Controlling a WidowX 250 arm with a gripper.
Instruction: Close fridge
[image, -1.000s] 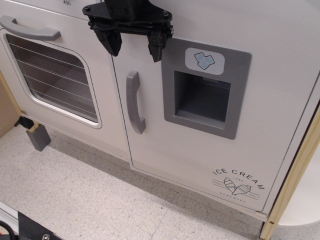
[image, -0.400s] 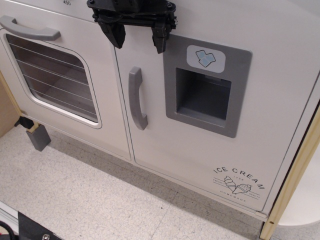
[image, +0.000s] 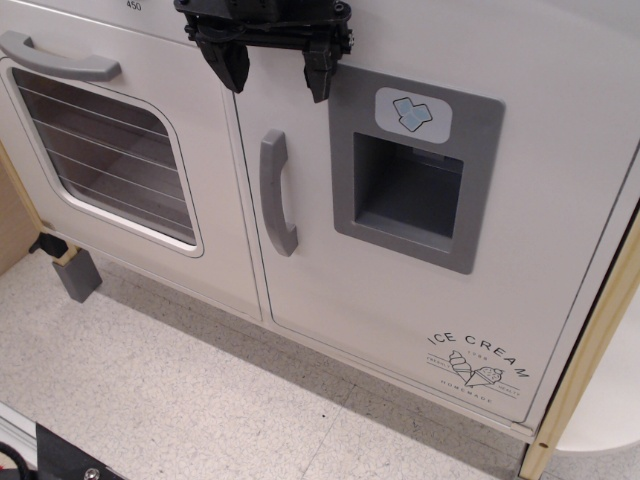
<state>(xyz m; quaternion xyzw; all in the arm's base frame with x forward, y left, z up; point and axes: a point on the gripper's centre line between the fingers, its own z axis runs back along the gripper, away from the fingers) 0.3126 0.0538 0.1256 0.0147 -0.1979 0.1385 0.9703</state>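
Observation.image: nearest, speckled floor (image: 200, 400), with a small grey block (image: 76, 273) at the foot of the cabinet on the left. Beyond, white fridge (image: 420, 240) filling centre and right, its door almost flush with the front, grey vertical handle (image: 277, 192) beside a grey recessed dispenser panel (image: 415, 182), "ICE CREAM" print low on the right. Left of it, oven door (image: 110, 150) with lined window. Up top, black gripper (image: 272, 72) just above the handle, fingers spread apart, gripping nothing.
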